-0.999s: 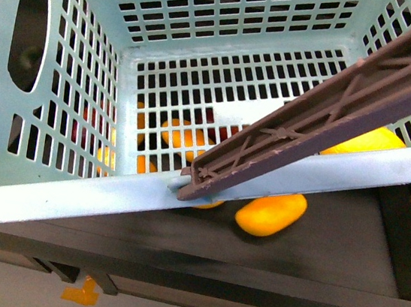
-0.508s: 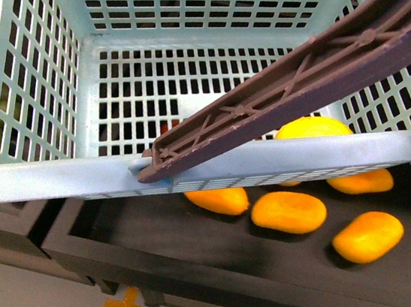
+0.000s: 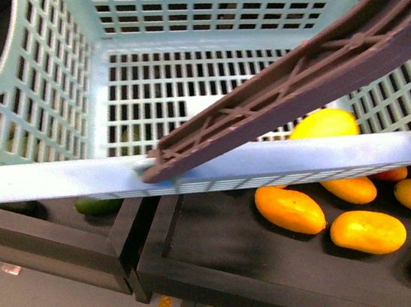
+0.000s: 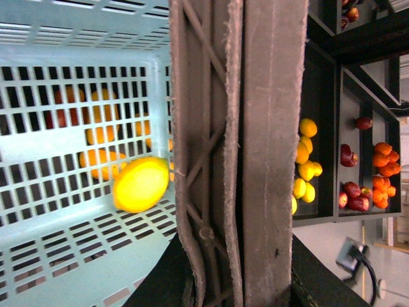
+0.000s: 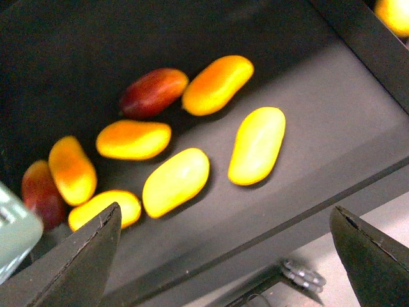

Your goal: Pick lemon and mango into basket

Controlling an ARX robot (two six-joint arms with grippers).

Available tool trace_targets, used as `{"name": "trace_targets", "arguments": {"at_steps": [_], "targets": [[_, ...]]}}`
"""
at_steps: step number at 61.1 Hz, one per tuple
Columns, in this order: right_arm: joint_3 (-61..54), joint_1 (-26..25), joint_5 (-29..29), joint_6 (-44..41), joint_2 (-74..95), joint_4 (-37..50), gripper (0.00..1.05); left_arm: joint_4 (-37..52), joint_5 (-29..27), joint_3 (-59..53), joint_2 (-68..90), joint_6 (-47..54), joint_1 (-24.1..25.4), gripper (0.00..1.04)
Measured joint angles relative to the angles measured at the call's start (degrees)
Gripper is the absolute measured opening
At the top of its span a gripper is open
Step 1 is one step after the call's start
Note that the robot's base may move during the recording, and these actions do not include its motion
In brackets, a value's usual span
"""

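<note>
Between the widely spread jaws of your right gripper (image 5: 223, 217), and out beyond them, the mangoes (image 5: 176, 182) lie loose on a dark tray (image 5: 332, 109). Two yellow ones sit nearest the gap, with more orange ones and two red fruits (image 5: 153, 91) further off. Those jaws hold nothing. Just beside one fingertip (image 5: 92, 252) you see a corner of the teal basket (image 5: 13, 230). The lemon (image 4: 140, 184) is not between those jaws: it lies inside the basket on its slotted lattice, just beside the brown handle (image 4: 255, 128). That handle fills the left wrist view, so you cannot tell how the left gripper's jaws stand. From the front, a green fruit (image 3: 96, 206) shows just past the basket's near rim.
</note>
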Motion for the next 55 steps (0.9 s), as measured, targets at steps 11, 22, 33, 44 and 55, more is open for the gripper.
{"name": "trace_targets", "arguments": {"at_steps": [11,22,33,44,55], "targets": [[9.3,-3.5,-0.9,7.0,22.4,6.6,0.96,0.0,0.5,0.0,0.0,-0.2,-0.5,0.19],[23.5,-5.0,0.8,13.8,45.5,5.0,0.96,0.0,-0.6,0.0,0.0,-0.2,-0.3,0.19],[32.8,-4.7,1.0,18.0,58.0,4.0,0.96,0.0,-0.4,0.0,0.0,-0.1,-0.2,0.19],[39.7,-3.6,1.6,19.9,64.0,1.7,0.96,0.0,0.0,0.0,0.0,-0.3,-0.3,0.19],[45.9,-2.6,1.5,21.8,68.2,-0.2,0.96,0.0,0.0,0.0,0.0,-0.3,-0.3,0.19]]}}
